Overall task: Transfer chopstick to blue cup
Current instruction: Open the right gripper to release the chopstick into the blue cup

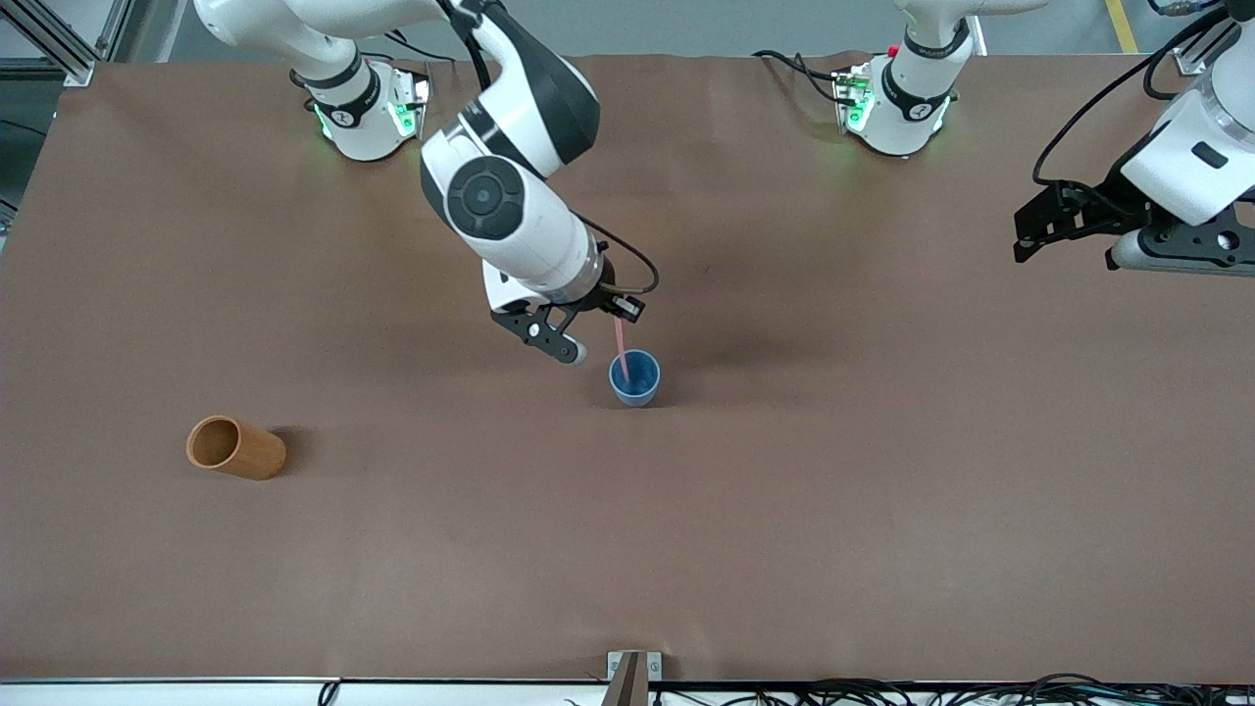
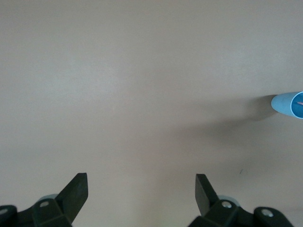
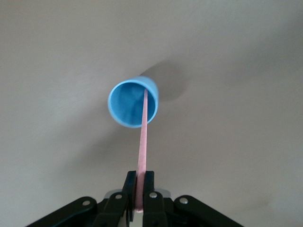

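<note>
Table (image 1: 784, 510) mostly bare; orange cup (image 1: 236, 448) lies tipped, well apart. Left gripper (image 2: 141, 195) waits wide open, empty. Right gripper (image 3: 140, 189) is clamped on the chopstick (image 3: 143, 142), tip inside the blue cup (image 3: 124, 106). Risk: cup could be tipped if stick leans on rim at release.

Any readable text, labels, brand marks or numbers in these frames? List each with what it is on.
No text can be read anywhere.
Right arm's base: small dark marks on the collar, too small to read.
Left arm's base: the same kind of marks, too small to read.
Blue cup, chopstick, orange-brown cup and table: no print.
Right gripper and left gripper: no lettering visible.
</note>
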You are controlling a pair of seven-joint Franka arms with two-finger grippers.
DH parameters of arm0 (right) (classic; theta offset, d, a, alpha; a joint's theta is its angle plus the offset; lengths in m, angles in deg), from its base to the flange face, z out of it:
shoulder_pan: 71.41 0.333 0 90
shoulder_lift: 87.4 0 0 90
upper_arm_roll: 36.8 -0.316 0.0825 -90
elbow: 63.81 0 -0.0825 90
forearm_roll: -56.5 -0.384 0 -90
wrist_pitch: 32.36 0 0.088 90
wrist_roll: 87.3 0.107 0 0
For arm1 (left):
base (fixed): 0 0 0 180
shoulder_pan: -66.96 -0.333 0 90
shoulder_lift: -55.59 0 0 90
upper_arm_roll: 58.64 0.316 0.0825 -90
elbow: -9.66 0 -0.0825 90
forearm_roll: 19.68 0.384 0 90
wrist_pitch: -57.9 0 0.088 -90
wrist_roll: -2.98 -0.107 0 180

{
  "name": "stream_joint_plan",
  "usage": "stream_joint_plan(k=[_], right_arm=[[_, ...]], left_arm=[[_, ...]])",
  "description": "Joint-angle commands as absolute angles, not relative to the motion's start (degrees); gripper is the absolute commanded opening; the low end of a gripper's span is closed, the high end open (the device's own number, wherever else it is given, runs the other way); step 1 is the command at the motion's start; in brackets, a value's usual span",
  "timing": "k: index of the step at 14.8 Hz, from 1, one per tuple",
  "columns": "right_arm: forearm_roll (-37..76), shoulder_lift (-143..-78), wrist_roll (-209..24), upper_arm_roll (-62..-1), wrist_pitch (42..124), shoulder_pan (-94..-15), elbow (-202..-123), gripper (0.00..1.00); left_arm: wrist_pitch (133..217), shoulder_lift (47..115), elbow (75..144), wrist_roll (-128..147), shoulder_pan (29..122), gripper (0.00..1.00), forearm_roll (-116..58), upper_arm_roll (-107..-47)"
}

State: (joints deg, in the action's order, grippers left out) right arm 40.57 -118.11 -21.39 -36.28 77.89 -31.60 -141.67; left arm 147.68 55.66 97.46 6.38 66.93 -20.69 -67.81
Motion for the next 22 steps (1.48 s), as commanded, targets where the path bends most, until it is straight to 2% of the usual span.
stream_joint_plan(k=[1,5,6,9,11,14,17,22], right_arm=[[42.26,-118.95,-20.68,-35.66,80.13,-30.19,-142.04,0.09],[42.17,-119.57,-20.68,-35.66,81.72,-30.28,-141.95,0.17],[42.17,-119.57,-20.68,-35.66,81.72,-30.37,-141.86,0.28],[42.35,-119.48,-21.03,-35.57,81.63,-30.80,-141.33,0.69],[42.44,-118.43,-22.17,-35.22,81.37,-32.38,-141.07,0.82],[42.61,-112.47,-29.09,-35.22,78.40,-37.38,-141.86,0.99],[49.00,-107.72,-36.21,-34.95,70.32,-42.39,-142.99,0.99],[53.33,-96.39,-48.43,-34.87,70.21,-51.70,-157.04,0.99]], left_arm=[[147.55,55.41,96.76,5.61,66.78,1.00,-21.00,-67.86],[147.55,55.41,96.76,5.61,66.70,1.00,-21.09,-67.86],[147.55,55.41,96.76,5.61,66.70,1.00,-21.00,-67.86],[147.55,55.41,96.76,5.70,66.70,1.00,-21.00,-67.86],[147.55,55.41,96.85,5.61,66.70,1.00,-21.00,-67.86],[147.55,55.41,96.76,5.61,66.61,1.00,-21.00,-67.86],[147.55,55.41,96.85,5.79,66.87,1.00,-20.91,-67.86],[147.55,55.41,96.94,5.00,66.61,1.00,-21.09,-67.86]])
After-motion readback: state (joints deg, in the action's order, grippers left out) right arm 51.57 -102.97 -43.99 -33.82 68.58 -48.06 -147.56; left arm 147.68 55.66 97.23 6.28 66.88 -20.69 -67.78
